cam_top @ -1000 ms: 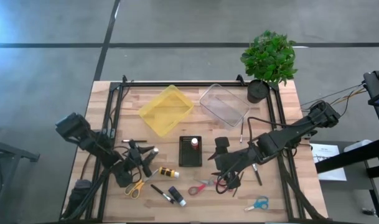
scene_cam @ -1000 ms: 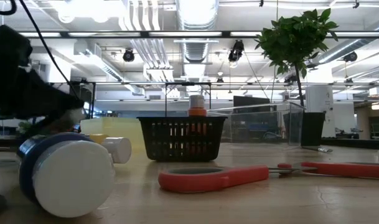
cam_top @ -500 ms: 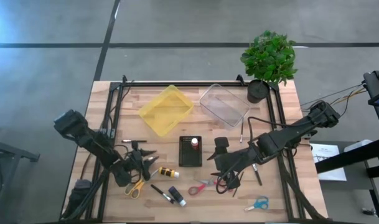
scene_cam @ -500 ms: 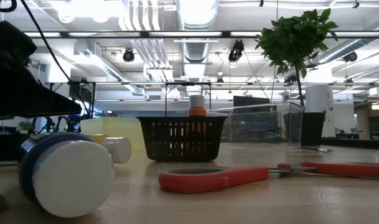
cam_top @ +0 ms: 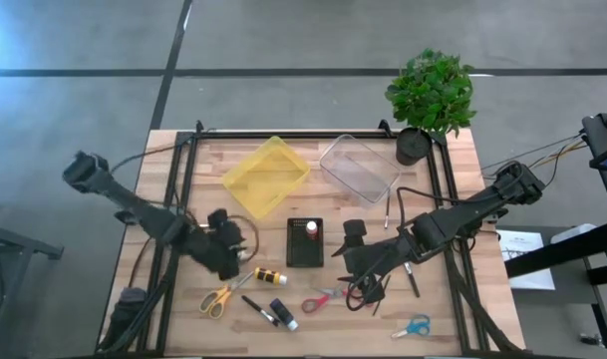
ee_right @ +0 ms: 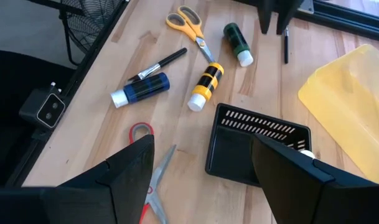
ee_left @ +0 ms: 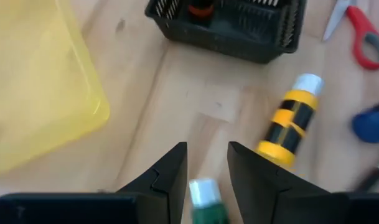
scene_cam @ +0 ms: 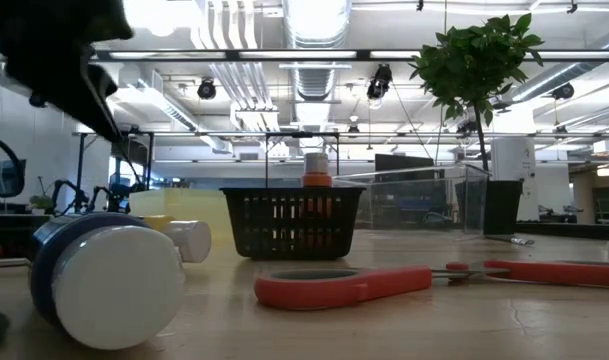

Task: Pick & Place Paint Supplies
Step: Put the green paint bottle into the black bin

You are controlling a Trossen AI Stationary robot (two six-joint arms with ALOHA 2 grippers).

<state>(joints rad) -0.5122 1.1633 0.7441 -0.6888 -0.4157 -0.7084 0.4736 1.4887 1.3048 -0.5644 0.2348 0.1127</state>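
Note:
A green paint bottle (ee_right: 238, 42) with a white cap lies on its side on the wood table, left of the black basket (cam_top: 305, 242). My left gripper (ee_left: 208, 149) hangs above it, partly open and pointing steeply down. The bottle (ee_left: 205, 200) shows through the gap between the fingers, lower than they are. A yellow-and-black bottle (cam_top: 270, 276), a blue bottle (cam_top: 283, 314), a dark brush (cam_top: 256, 308) and yellow scissors (cam_top: 215, 297) lie nearer the front edge. My right gripper (ee_right: 205, 180) waits open above the table, right of the basket.
An orange-topped bottle (cam_top: 311, 227) stands in the basket. A yellow bin (cam_top: 266, 178) and a clear bin (cam_top: 360, 168) sit at the back, with a potted plant (cam_top: 431, 95) at the far right. Red scissors (cam_top: 323, 297) and blue scissors (cam_top: 413, 326) lie near the front.
My left gripper has risen from just above the table and tipped to point steeply down. Its arm has swung up and toward the table's left edge. The green bottle now lies on the table, and the other supplies lie where they were.

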